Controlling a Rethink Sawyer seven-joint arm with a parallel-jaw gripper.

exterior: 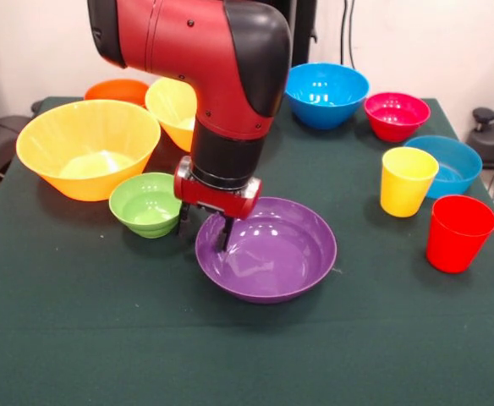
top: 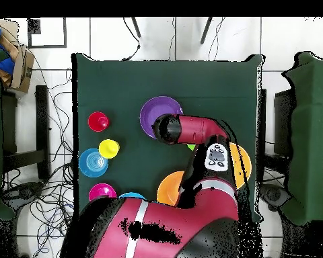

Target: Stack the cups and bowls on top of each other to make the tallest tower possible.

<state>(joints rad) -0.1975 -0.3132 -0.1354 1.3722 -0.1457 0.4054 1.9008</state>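
Bowls (exterior: 266,249) — green table (exterior: 78,338) — white wall (exterior: 450,42)

The arm (top: 191,127) covers one side of the purple bowl (top: 157,111), near the table's (top: 211,80) middle.

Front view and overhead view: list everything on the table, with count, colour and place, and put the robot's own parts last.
Large yellow-orange bowls: two; one at the front view's left, the other behind it, partly hidden by the arm.
Orange bowl: one, far left corner.
Green bowl: one, small, between the big yellow-orange bowl and the purple one.
Purple bowl: one, wide, centre.
Blue bowls: two; one at the far side, one at right.
Pink-red bowl: one, right of the far blue bowl.
Yellow cup: one, upright, right.
Red cup: one, upright, nearest right.
Table: dark green cloth.
Arm: red and black.
Hand: astride the purple bowl's left rim, open.
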